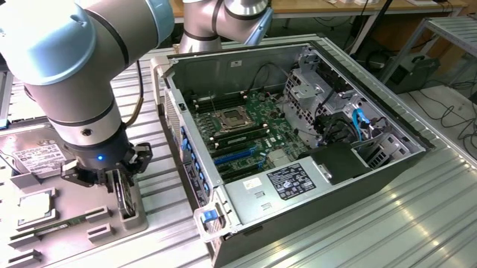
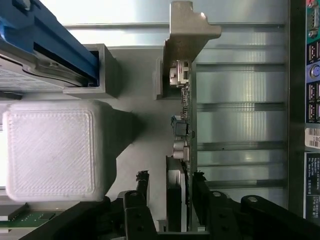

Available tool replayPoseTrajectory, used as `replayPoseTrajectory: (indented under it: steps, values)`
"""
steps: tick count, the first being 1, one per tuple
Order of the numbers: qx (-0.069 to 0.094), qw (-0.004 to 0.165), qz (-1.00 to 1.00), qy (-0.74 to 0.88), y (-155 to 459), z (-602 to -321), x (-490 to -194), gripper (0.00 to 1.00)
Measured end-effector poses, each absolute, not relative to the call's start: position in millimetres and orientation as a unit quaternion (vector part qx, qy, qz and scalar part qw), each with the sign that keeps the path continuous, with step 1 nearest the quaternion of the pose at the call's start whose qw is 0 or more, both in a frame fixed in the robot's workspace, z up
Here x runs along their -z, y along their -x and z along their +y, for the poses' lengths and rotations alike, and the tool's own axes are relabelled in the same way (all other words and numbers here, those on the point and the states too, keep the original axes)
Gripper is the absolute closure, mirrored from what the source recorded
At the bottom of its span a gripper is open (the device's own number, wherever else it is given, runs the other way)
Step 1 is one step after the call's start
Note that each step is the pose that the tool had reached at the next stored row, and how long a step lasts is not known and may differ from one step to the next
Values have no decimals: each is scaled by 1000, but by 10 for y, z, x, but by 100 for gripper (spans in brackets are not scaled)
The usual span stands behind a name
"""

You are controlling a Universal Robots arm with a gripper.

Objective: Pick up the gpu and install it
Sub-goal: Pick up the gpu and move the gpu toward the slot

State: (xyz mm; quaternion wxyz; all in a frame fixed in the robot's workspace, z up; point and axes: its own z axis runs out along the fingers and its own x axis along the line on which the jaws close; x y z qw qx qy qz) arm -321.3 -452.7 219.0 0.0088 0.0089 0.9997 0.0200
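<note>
The gpu [image 1: 127, 200] stands on edge in a grey slotted holder [image 1: 134, 222] at the exterior view's left, beside the open computer case. In the wrist view the gpu [image 2: 186, 125] is a thin dark card seen edge-on, with its pale metal bracket [image 2: 187, 25] at the far end. My gripper [image 1: 119, 184] is lowered over it, and in the wrist view the gripper [image 2: 171, 182] straddles the card. One black finger [image 2: 200, 182] is at the card's face. The other finger [image 2: 142, 182] stands a small gap away. The jaws are partly open.
The open computer case [image 1: 223, 61] lies on its side with the motherboard [image 1: 246, 134] exposed. On the grey parts tray [image 1: 75, 251] are a labelled hard drive [image 1: 33, 153], a CPU [image 1: 33, 204] and a memory stick [image 1: 52, 226]. A white printed block [image 2: 50, 150] sits close beside the gripper.
</note>
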Motion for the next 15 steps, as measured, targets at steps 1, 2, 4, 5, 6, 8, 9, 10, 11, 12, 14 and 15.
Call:
replayPoseTrajectory:
  steps: [1, 2, 4, 5, 6, 8, 9, 10, 11, 12, 14, 15]
  values:
    - [-20, 9, 1000, -9, 3197, -4528, -2189, 58]
    - [-20, 9, 1000, -9, 3186, -4528, -2188, 58]
    - [-20, 9, 1000, -9, 3187, -4528, -2188, 58]
    - [-20, 9, 1000, -9, 3186, -4528, -2188, 58]
    - [-20, 9, 1000, -9, 3186, -4528, -2188, 66]
    - [-20, 9, 1000, -9, 3186, -4528, -2188, 72]
    - [-20, 9, 1000, -9, 3186, -4528, -2188, 72]
    - [-20, 9, 1000, -9, 3186, -4528, -2188, 72]
    - [-20, 9, 1000, -9, 3186, -4528, -2188, 72]
    - [-20, 9, 1000, -9, 3186, -4528, -2188, 72]
    - [-20, 9, 1000, -9, 3185, -4528, -2188, 72]
    - [-20, 9, 1000, -9, 3185, -4528, -2188, 72]
